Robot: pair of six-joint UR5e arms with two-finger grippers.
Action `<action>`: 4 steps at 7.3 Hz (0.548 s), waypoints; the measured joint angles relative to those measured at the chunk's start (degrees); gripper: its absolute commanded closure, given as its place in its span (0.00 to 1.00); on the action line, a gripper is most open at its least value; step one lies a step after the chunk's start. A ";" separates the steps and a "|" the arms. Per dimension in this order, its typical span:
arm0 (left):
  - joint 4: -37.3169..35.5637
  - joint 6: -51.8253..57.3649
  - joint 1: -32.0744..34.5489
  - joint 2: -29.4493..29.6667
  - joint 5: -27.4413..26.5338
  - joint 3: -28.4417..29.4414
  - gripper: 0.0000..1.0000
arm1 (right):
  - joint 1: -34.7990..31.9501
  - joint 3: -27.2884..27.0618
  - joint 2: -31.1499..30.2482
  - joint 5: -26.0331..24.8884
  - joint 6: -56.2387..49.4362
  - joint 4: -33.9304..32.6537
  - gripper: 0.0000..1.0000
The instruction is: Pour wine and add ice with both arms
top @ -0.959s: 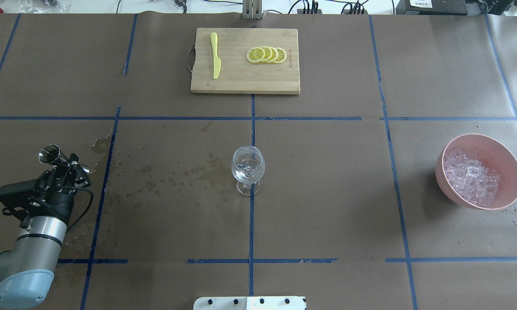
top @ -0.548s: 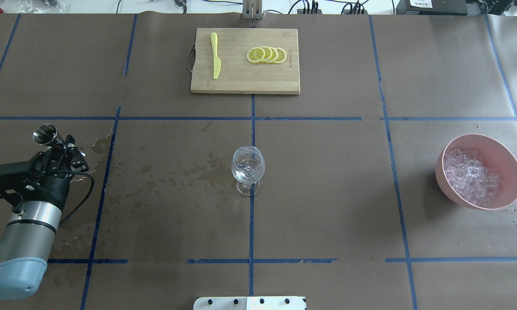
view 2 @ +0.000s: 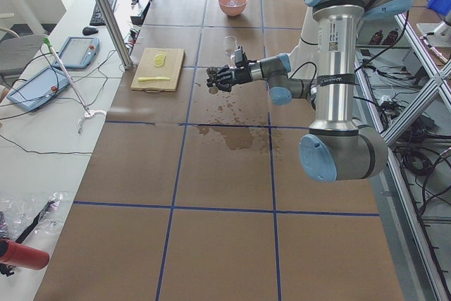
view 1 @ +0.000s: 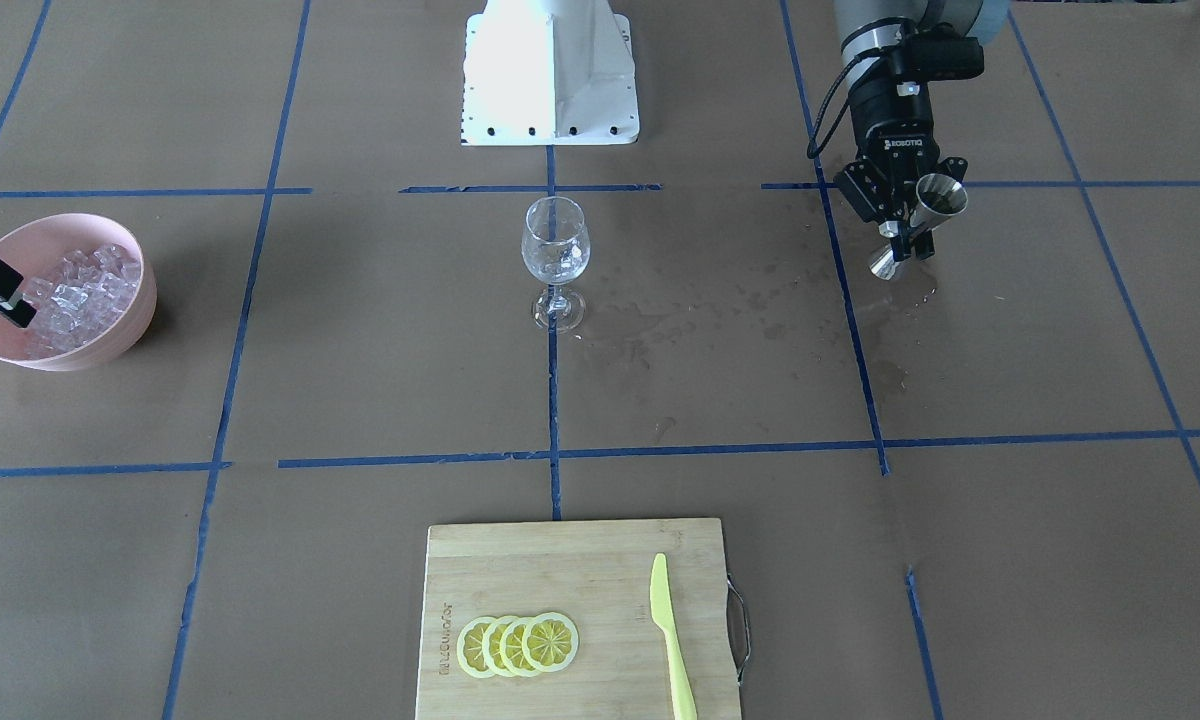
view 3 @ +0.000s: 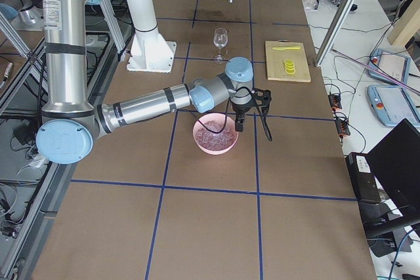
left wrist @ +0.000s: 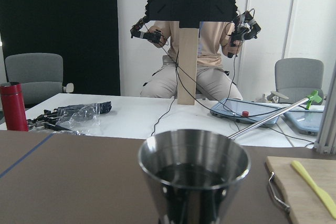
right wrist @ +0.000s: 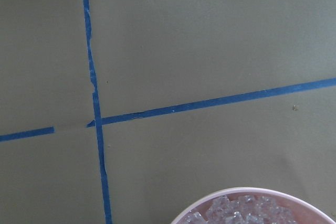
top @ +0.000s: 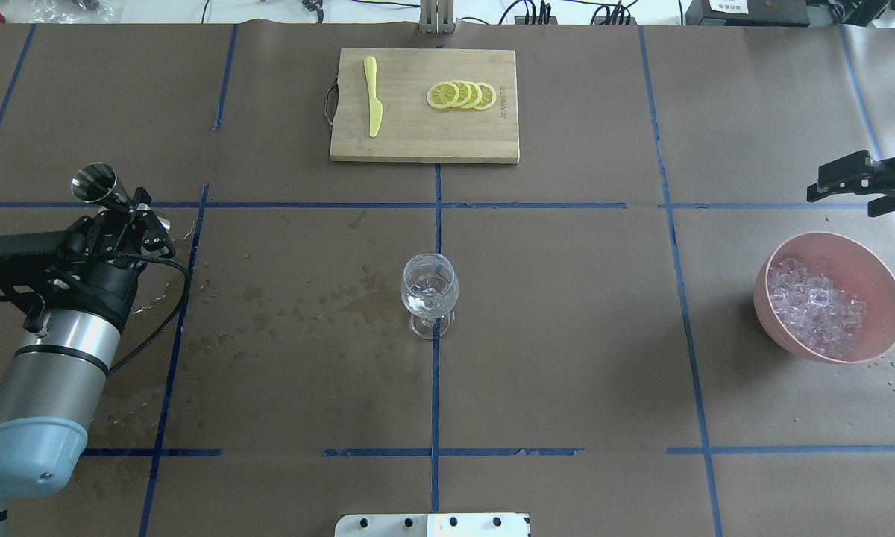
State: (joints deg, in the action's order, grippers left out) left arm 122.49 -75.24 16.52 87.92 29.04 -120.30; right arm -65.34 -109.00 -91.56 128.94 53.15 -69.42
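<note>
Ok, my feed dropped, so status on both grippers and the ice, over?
Left gripper shut on jigger, out at robot's left. Right gripper open, hovering near pink bowl. Ice heaped in bowl, none gripped. Nothing seen between bowl and wine glass.

Ice (top: 817,309) in bowl (top: 877,262) (glass (top: 430,289) centre).

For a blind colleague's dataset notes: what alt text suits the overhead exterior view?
The left gripper holds a steel jigger at the left edge, and the open right gripper hangs just past a pink bowl of ice at the right. A wine glass stands at the centre beside wet marks; a cutting board with lemon slices and a knife lies beyond.
</note>
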 measured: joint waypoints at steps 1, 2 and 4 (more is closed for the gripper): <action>0.19 3.46 0.92 2.39 1.50 -0.39 1.00 | 2.18 -0.27 -0.81 -1.77 2.39 2.08 0.00; 0.26 7.09 1.44 4.61 2.66 -1.02 1.00 | 4.27 -0.93 -1.85 -3.96 4.27 3.37 0.00; 0.27 16.15 1.62 7.85 3.57 -2.96 1.00 | 7.04 -3.23 -4.19 -6.42 6.53 4.12 0.00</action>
State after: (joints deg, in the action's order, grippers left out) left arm 122.76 -59.09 18.14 95.78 32.60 -123.26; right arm -58.30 -112.22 -95.75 122.52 59.68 -65.31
